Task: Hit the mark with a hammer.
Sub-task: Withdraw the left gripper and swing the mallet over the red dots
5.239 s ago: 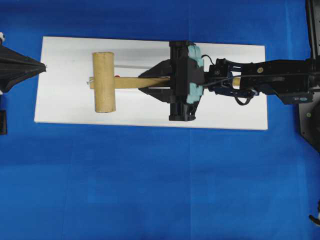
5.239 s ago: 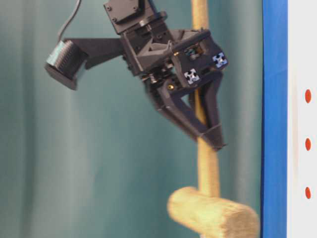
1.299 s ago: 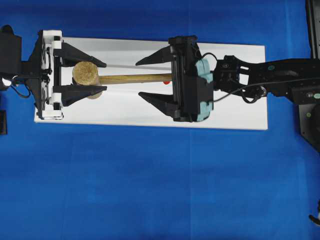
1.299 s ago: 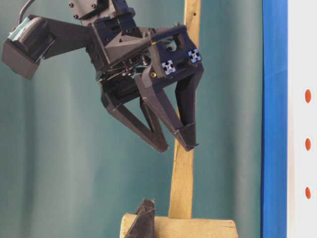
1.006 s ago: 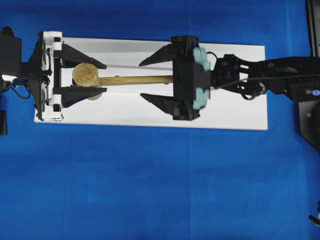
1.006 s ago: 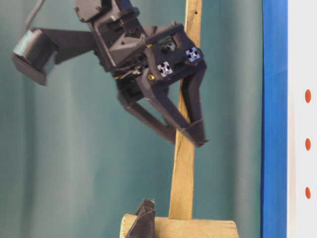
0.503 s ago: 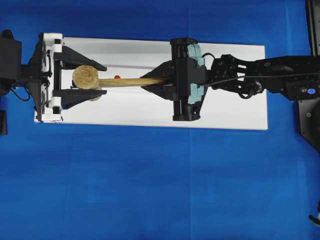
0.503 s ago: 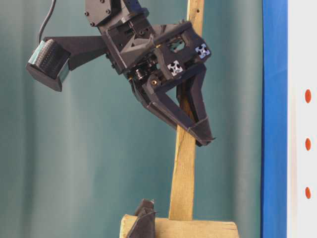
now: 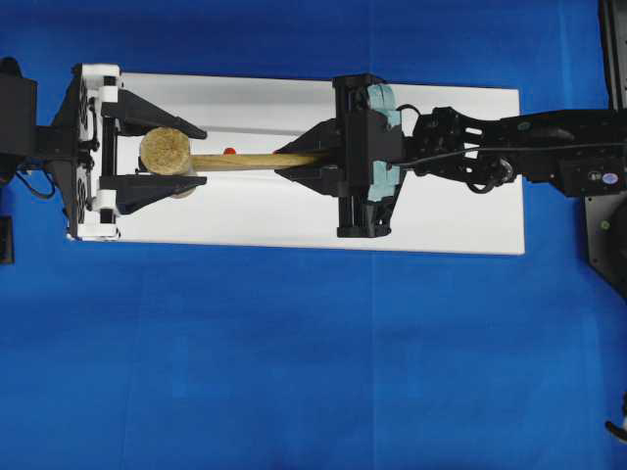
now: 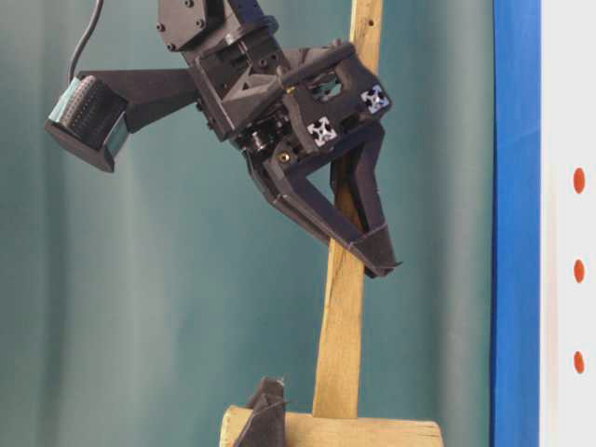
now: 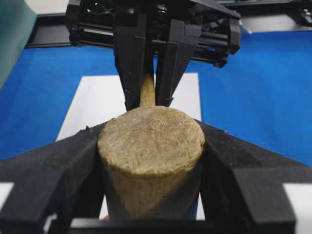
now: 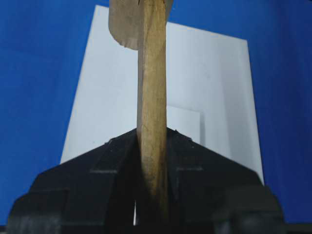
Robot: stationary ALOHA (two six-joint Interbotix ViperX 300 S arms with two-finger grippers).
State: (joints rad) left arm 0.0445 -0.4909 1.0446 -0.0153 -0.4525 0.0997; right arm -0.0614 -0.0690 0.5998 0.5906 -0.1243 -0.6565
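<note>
The hammer (image 9: 165,152) is a tan wooden mallet held above the white board (image 9: 441,211), head to the left and handle (image 9: 255,160) running right. My left gripper (image 9: 199,155) is shut on the thick head (image 11: 151,146), one black finger (image 11: 58,165) pressed to each side. My right gripper (image 9: 292,162) is shut on the slim handle (image 12: 152,97) around its middle. In the table-level view its fingertips (image 10: 377,264) clamp the handle (image 10: 337,335) above the head (image 10: 345,434). A red mark (image 9: 229,151) peeks out beside the handle on the board.
The white board (image 12: 209,73) lies on a blue cloth (image 9: 294,372). Three red dots (image 10: 579,271) line up on the board in the table-level view. A teal curtain (image 10: 140,307) stands behind. Black arm mounts sit at the left and right edges.
My right gripper, open around the handle a second ago, has shut on it. The left gripper has kept its hold on the head; the hammer has barely shifted.
</note>
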